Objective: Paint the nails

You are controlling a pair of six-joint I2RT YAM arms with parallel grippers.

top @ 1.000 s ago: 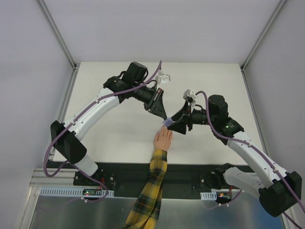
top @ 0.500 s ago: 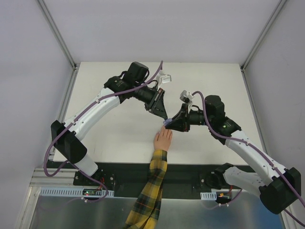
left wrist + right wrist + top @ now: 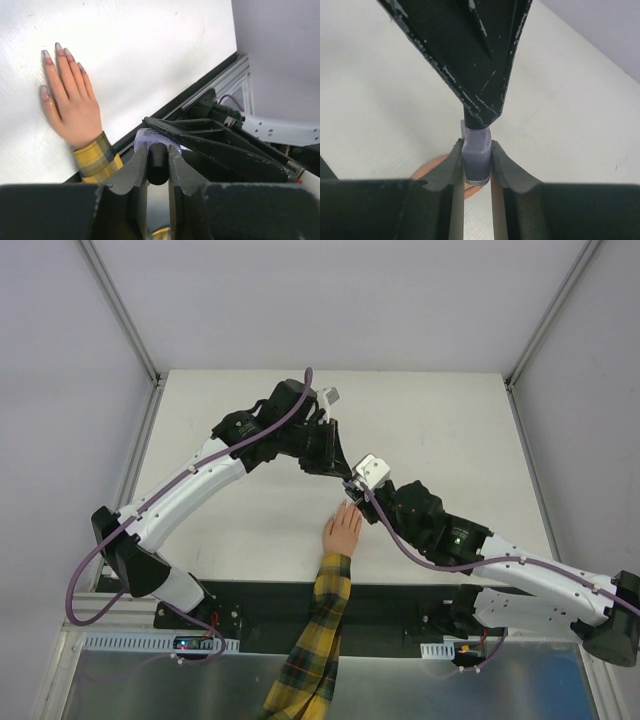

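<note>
The right gripper point(image 3: 476, 148) is closed narrowly on the small purple bottle point(image 3: 476, 156). The left gripper point(image 3: 157, 152) meets it from the opposite side, its fingers pinching the black cap point(image 3: 157, 169). Both hang just beyond the fingertips of the hand point(image 3: 72, 105), which lies flat and palm down on the white table point(image 3: 150, 45), with a plaid sleeve point(image 3: 97, 159) at the wrist. The nails point(image 3: 59, 48) look faintly mauve, though they are too small to be sure.

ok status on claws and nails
Left claw shut on black cap, right claw shut on purple bottle, cap at bottle neck. Hand flat on table, nails exposed. Nothing in the way.
</note>
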